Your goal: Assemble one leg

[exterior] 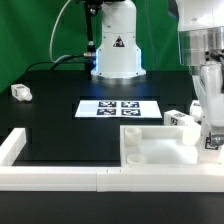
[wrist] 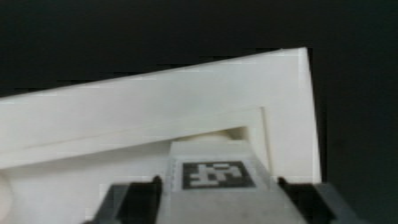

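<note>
I was running the arm from far away, and at this moment the gripper point(exterior: 211, 140) was low over the big white panel point(exterior: 150, 148) at the exterior view's right. In the wrist view I saw the leg point(wrist: 215, 174) sitting between the two dark fingers point(wrist: 130, 200), with its black-and-white tag facing the camera. The jaws were pressed on both sides of the leg, so I judged they were holding it tight. I think the leg was held straight up and down so its end could go down into a corner hole of the panel. I could not see the hole itself, because the leg and the jaws hid it.

The panel lay flat on the black desk point(exterior: 60, 110), pushed into the corner made by the long white rails point(exterior: 60, 175). I think it was put there so it would not slide when the arm pushed down.

Another leg point(exterior: 180, 118) lay just beside the gripper, near the panel's far edge. One more leg point(exterior: 20, 92) lay well apart, at the exterior view's left. The marker board point(exterior: 118, 108) lay in the middle of the desk, in front of the arm's white base point(exterior: 116, 55).

The job looked only partly done to me, since the leg still had to be turned in.
</note>
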